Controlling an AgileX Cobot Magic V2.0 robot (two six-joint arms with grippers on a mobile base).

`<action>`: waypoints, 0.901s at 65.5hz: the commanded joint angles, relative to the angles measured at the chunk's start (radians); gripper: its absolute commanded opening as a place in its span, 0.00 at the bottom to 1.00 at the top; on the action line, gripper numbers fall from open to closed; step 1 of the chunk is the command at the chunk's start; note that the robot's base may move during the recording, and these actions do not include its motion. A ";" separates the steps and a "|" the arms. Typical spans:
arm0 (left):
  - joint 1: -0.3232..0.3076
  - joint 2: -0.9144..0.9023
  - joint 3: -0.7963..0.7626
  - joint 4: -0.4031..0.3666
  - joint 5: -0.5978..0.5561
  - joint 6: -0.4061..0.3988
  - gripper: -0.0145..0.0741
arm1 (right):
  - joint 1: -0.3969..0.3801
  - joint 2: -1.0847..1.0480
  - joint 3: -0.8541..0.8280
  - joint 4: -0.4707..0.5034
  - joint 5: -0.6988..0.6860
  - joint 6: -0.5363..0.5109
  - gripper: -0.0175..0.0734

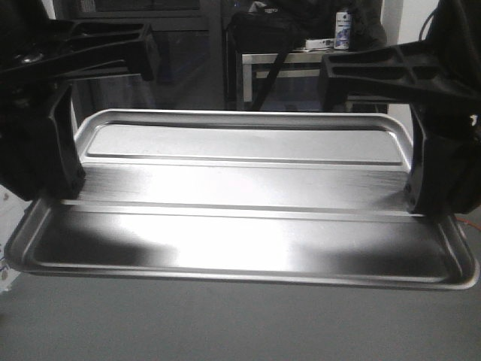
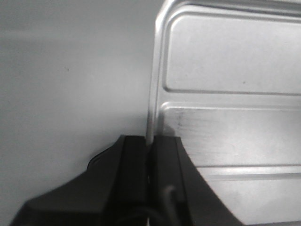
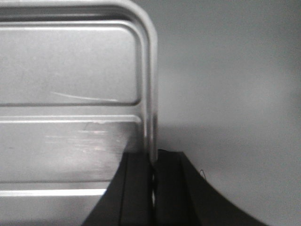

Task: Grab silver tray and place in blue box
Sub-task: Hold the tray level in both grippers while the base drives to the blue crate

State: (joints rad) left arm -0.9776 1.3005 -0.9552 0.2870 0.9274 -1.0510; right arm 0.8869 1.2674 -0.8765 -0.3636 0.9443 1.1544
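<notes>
Left of the silver tray (image 1: 240, 218), the left wrist view shows only bare grey surface (image 2: 66, 94), open from the tray's short left rim outward. The left gripper (image 2: 149, 143) is clenched on that rim about midway along it, one black finger outside the raised edge and one inside on the brushed floor, with the thin metal lip pinched between them. The tray spans nearly the whole front view, long side across, its near rounded corners clear of everything. Its recessed centre panel and two lengthwise ridges run unobstructed from one rim to the other. In front of its near rim lies a band of the same grey surface; behind its far rim stands dark furniture (image 1: 248, 45) with a small can (image 1: 343, 30) on top, well apart. Whether the tray rests on the surface or hangs just above it cannot be told. At the short right rim the right gripper (image 3: 153, 157) is likewise clamped over the edge, and beyond it the surface is open.
</notes>
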 commanded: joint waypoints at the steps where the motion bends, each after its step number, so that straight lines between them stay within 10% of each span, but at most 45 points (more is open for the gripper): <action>1: -0.006 -0.029 -0.028 0.024 -0.022 -0.008 0.05 | 0.002 -0.026 -0.027 -0.041 0.005 0.000 0.26; 59: -0.006 -0.029 -0.028 0.022 -0.022 -0.008 0.05 | 0.002 -0.026 -0.027 -0.041 0.005 0.000 0.26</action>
State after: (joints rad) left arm -0.9776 1.3005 -0.9552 0.2870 0.9193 -1.0510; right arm 0.8869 1.2674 -0.8765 -0.3636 0.9492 1.1544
